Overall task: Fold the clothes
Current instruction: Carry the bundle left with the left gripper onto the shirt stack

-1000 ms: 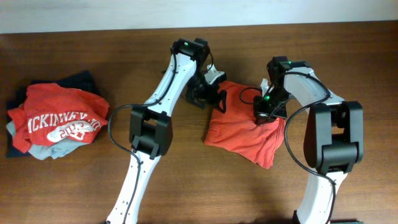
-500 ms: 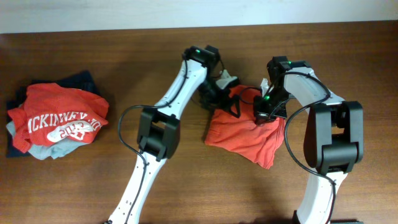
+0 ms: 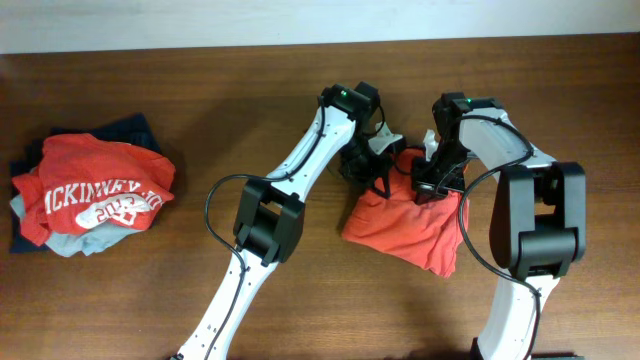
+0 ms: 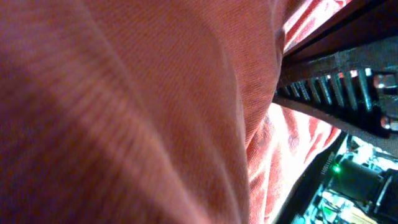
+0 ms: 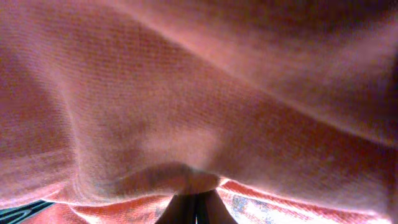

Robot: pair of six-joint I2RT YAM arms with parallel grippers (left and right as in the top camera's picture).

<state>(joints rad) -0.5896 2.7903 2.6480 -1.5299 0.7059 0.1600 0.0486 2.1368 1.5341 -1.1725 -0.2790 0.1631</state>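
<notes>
The clothes, an orange-red T-shirt point(image 3: 405, 230), lie bunched on the table right of centre. My left gripper point(image 3: 378, 175) sits on the shirt's upper left edge. Red fabric point(image 4: 124, 112) fills most of the left wrist view, and the gripper's fingers are shut on the shirt. My right gripper point(image 3: 428, 188) is at the shirt's upper right part. In the right wrist view its two dark fingers point(image 5: 186, 208) are pressed together, my right gripper point(image 5: 199, 194) shut on a fold of the shirt point(image 5: 186, 93). Grey print shows faintly on the cloth below.
A pile of folded garments point(image 3: 90, 195) lies at the far left: a red shirt with white arched lettering on top, pale blue and navy pieces under it. The brown table point(image 3: 120, 300) ends at a white strip along the top.
My left arm has swung right onto the shirt's edge. The shirt's left side has shifted right and bunched up between the two grippers. The right gripper has kept its hold.
</notes>
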